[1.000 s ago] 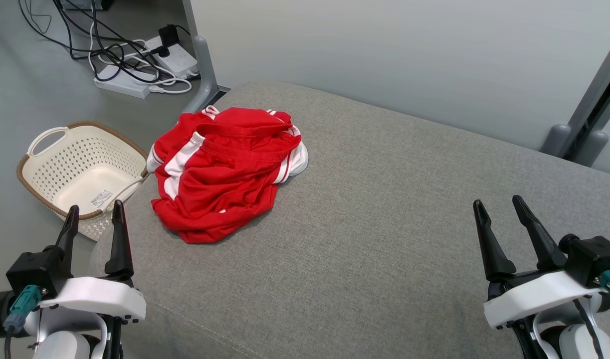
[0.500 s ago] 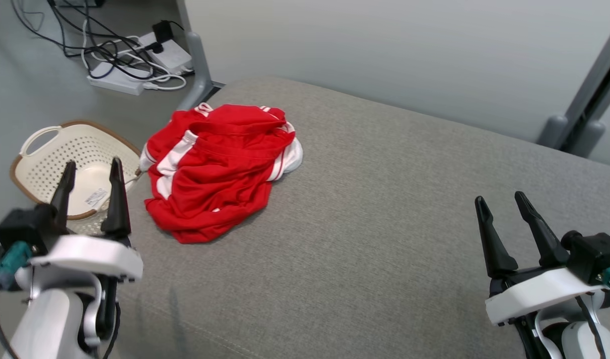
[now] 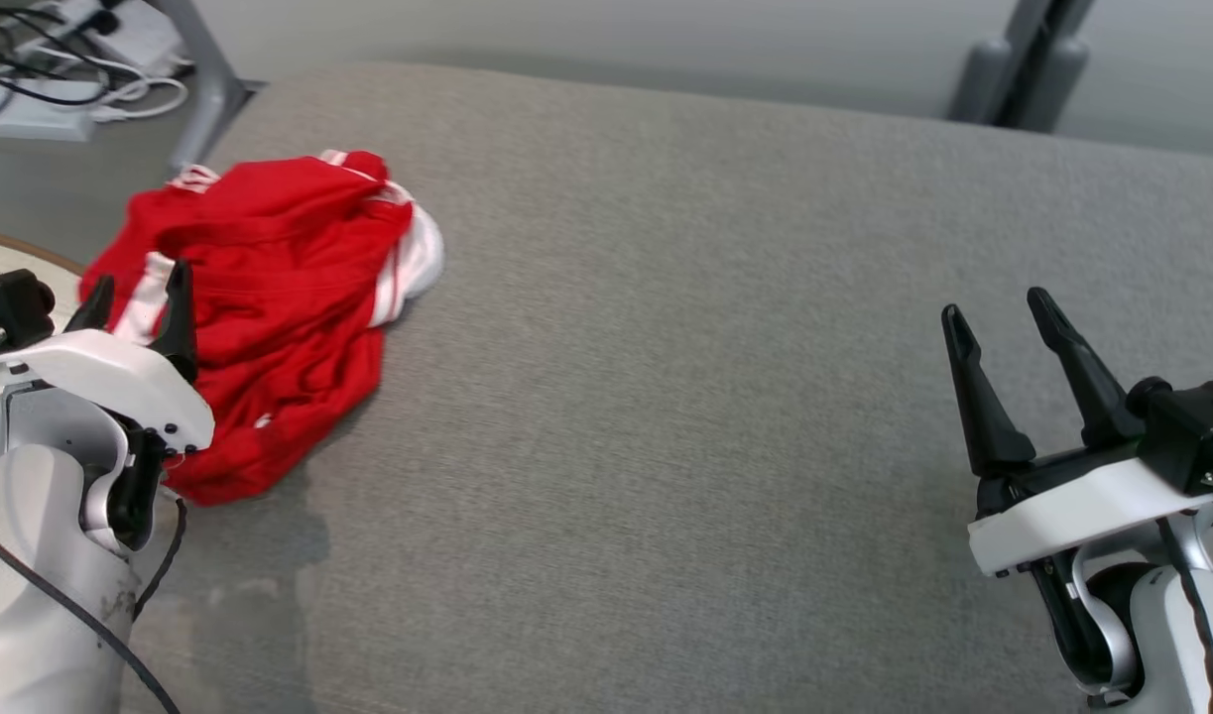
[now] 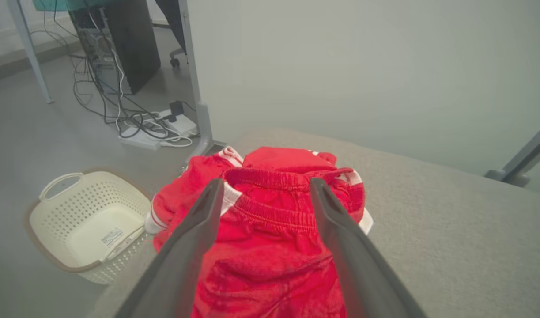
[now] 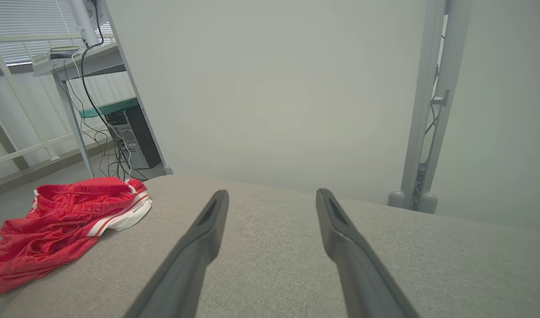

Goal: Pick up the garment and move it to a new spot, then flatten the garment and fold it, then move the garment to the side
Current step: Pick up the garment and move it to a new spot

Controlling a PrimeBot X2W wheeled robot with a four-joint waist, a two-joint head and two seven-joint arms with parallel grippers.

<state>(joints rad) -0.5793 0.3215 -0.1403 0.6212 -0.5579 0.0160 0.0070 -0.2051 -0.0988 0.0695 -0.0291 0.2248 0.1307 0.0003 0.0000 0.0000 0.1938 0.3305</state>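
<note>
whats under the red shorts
The red shorts lie crumpled on the grey cushion, near its left edge. Cushion shows to their right and in front; the patch directly beneath is covered by the fabric, so anything hidden there cannot be seen.

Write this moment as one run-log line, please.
stage: before pickup | left gripper: open, at red garment, not gripping | right gripper: open, above grey cushion

We've got the garment (image 3: 269, 288) lying on the cushion (image 3: 685, 397), toward its far-left corner. The left gripper (image 3: 140, 282) hangs at the garment's left side, and the right gripper (image 3: 995, 304) is well off to its right. The basket (image 4: 97, 194) sits on the floor left of the garment, with cables (image 4: 133, 119) on the floor behind it.
</note>
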